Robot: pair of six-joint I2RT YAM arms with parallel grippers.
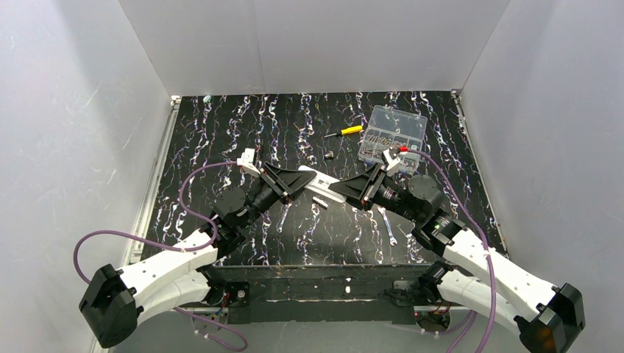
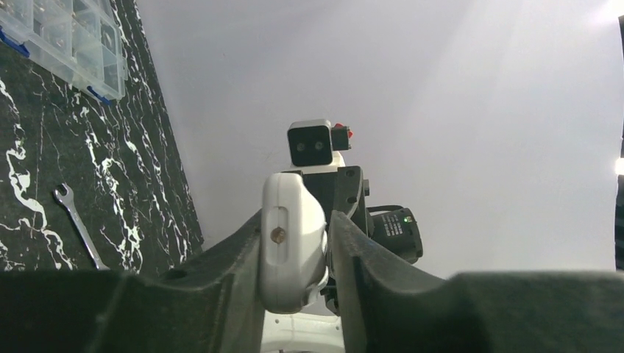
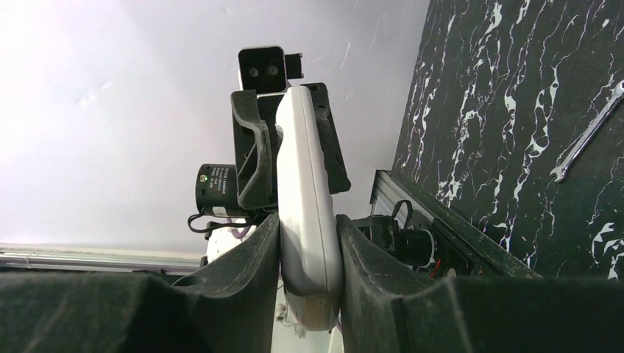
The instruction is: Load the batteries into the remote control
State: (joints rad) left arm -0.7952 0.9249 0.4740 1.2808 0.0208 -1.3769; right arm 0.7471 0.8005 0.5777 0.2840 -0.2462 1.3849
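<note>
The left gripper (image 1: 298,179) and right gripper (image 1: 356,190) each clench one end of the slim white plastic remote control (image 1: 324,185) above the black marbled table (image 1: 221,140), probably steadying it for loading. Beyond lie a yellow-handled screwdriver (image 1: 346,132) and clear compartment box (image 1: 394,134); batteries indiscernible.

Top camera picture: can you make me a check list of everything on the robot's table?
Surface: black table with white veins.
Job's things: white remote held between both grippers; batteries not made out.
Clutter: yellow-handled screwdriver, clear compartment box, two wrenches, silvery stub, small dark bit.
Grippers: left gripper and right gripper, jaws shut on the remote's ends.
Cables: purple cables looping from both arms.
Surroundings: white walls on three sides.
</note>
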